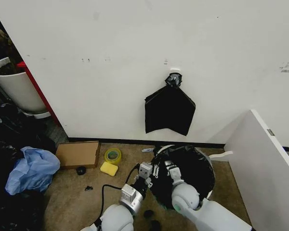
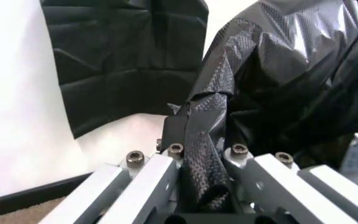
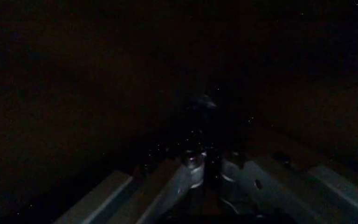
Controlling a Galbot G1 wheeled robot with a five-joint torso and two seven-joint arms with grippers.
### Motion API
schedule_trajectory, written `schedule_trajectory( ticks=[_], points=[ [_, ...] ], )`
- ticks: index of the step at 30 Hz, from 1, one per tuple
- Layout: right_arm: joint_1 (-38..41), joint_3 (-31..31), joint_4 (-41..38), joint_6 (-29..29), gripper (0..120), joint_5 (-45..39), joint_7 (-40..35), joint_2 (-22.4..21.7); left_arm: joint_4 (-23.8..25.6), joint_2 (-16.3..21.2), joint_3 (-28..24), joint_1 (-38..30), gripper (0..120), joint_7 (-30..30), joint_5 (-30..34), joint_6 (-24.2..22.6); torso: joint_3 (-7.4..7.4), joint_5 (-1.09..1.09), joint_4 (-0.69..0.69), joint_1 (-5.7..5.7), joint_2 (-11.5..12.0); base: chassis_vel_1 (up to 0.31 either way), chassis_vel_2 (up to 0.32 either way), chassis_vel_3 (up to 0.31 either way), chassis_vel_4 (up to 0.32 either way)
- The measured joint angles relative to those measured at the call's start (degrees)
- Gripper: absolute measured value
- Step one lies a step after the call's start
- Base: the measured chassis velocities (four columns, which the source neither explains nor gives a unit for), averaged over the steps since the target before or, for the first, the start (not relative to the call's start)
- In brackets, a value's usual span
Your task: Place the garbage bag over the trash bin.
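Note:
The garbage bag [image 1: 189, 169], glossy wrinkled black plastic, lies over the mouth of the trash bin [image 1: 212, 168], whose off-white rim shows along the right side. My left gripper [image 1: 145, 170] is at the bin's left edge, shut on a bunched strip of the garbage bag [image 2: 207, 140] that runs between its fingers [image 2: 160, 172]. My right gripper [image 1: 170, 167] reaches down into the bag's dark inside. In the right wrist view the right gripper [image 3: 209, 162] has its fingers nearly together on black film.
A flat black bag bundle [image 1: 169, 109] hangs on the wall behind the bin. A white panel [image 1: 260, 163] stands close on the right. A cardboard box [image 1: 78, 154], yellow tape roll [image 1: 112, 155], yellow sponge [image 1: 109, 168], pale blue bag [image 1: 32, 168] and white pot [image 1: 17, 89] lie left.

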State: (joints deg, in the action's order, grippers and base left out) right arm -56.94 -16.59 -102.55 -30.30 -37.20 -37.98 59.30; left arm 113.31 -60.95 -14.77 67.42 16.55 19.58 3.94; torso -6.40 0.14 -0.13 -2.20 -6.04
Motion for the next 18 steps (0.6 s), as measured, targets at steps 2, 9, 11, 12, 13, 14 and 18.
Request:
schedule_trajectory(
  ticks=[2,9,11,12,13,14,18],
  points=[
    [-0.1,-0.4,-1.2,-0.6,0,-0.6,0.0,0.1,-0.1,-0.1,-0.3,-0.1,3,-0.1,0.0,0.0,0.0,0.0,0.01,0.0,0.0,0.0,0.0,0.0,0.0],
    [0.9,-0.3,-1.7,1.2,0,-0.7,1.1,1.7,-0.5,-0.1,0.1,0.0,3,-0.3,0.0,0.0,0.0,0.01,0.02,0.0,0.0,0.0,0.0,0.0,0.0],
    [0.6,0.3,-2.6,1.6,0,-0.6,1.3,1.6,-0.7,-0.1,0.5,0.2,3,-0.1,0.2,0.0,0.0,0.01,0.02,0.0,0.0,0.0,0.0,0.0,0.0],
    [-0.6,1.2,-5.0,2.0,0,-0.4,2.1,0.9,-1.1,-0.3,1.3,0.2,3,0.6,1.1,-0.3,0.0,0.01,0.02,0.0,0.0,0.0,0.0,0.0,0.0],
    [-1.4,1.6,-6.6,2.1,0,-0.2,2.7,0.4,-1.2,-0.7,1.8,0.2,3,1.2,2.1,-0.8,0.0,0.01,0.03,0.0,0.0,0.0,0.0,0.0,0.0],
    [-2.4,2.0,-8.3,2.3,5,0.2,3.3,-0.2,-1.4,-1.1,2.3,0.1,3,2.0,3.3,-1.4,0.0,0.01,0.02,0.0,0.0,0.0,0.0,0.0,0.0],
    [-4.7,3.1,-12.2,2.5,15,1.1,4.7,-1.6,-2.1,-2.1,3.7,-0.5,3,3.8,6.3,-2.9,0.0,0.0,0.01,0.0,0.0,0.0,0.0,0.0,0.0]
  ],
)
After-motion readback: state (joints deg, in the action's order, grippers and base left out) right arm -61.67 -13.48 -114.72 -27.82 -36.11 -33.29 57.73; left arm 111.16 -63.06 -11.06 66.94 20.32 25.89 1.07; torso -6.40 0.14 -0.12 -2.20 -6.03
